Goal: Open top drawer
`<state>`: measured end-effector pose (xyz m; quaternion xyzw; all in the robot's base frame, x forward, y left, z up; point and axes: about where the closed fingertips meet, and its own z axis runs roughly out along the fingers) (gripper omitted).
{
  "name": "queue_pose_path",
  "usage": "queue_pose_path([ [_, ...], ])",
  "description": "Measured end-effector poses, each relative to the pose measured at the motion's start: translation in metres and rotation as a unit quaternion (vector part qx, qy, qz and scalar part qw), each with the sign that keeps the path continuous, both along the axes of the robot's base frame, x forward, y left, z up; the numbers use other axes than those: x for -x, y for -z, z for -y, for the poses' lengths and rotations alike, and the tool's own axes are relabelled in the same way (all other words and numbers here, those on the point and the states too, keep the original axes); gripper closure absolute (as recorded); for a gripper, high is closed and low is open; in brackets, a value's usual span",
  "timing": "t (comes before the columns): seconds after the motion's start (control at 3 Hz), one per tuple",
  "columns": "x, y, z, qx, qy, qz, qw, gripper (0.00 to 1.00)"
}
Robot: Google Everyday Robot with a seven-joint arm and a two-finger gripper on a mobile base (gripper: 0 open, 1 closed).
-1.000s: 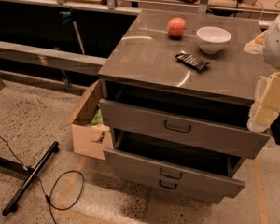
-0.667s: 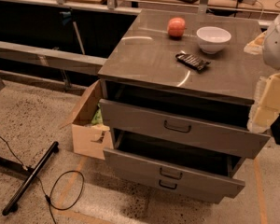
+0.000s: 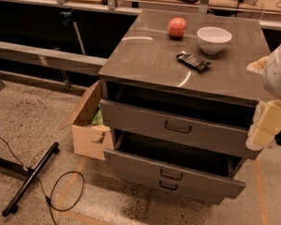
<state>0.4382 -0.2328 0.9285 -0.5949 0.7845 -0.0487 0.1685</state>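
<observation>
i see the top drawer already standing partway out of the cabinet, with a dark gap between its grey front and the cabinet top. its small black handle sits at the centre of the front, with nothing on it. the gripper is at the far right of the view, a pale blocky piece right by the drawer front's right end and well apart from the handle. i cannot tell whether it is spread or pressed together, nor whether it touches the front.

my read is that the pull is largely made and only the last of the travel, or a clean let-go, is left. to do it well i would draw straight out along the runners, not sideways. a tug from the right corner could rack the drawer and jam it, so force belongs at the centre handle. the lower drawers also jut out beneath, so i would keep the arm above their front. the apple and bowl on top argue for a smooth, unhurried motion.
</observation>
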Motion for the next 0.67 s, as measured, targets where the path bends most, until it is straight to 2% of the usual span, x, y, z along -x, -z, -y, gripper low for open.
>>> queue_pose_path([
  [0.33, -0.002, 0.033, 0.010, -0.027, -0.006, -0.001, 0.9996, 0.00],
  [0.67, 0.002, 0.070, 0.009, -0.061, -0.030, -0.014, 0.9976, 0.00],
])
